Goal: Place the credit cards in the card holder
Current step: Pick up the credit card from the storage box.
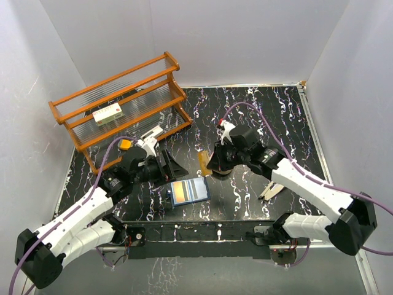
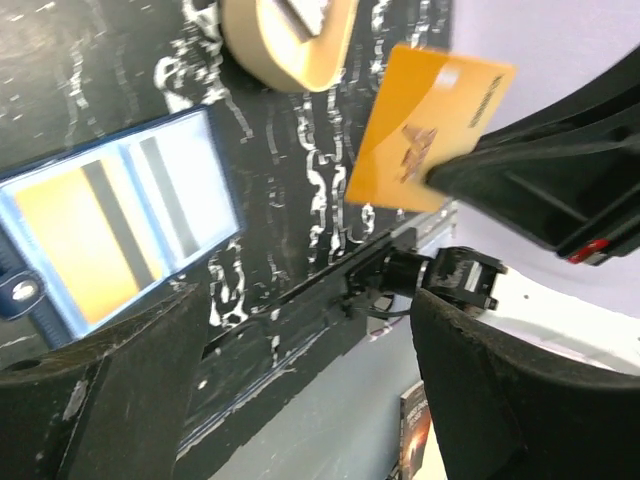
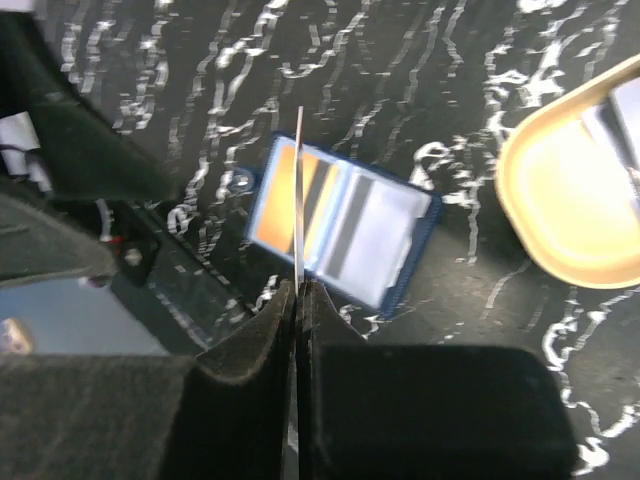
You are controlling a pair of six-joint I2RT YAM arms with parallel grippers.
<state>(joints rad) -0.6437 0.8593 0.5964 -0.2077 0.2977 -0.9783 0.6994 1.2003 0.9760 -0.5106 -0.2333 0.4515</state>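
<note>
Right gripper clamps an orange credit card on edge near the open card holder's far right corner; left gripper hovers left, jaws apart

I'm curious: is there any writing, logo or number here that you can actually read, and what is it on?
Nothing can be read for certain.
On the orange card: a line of print along one edge and an emblem, both too blurred to read.
On the white box: red marks, too small to read.
In the card holder: only coloured stripes, no text visible.
</note>
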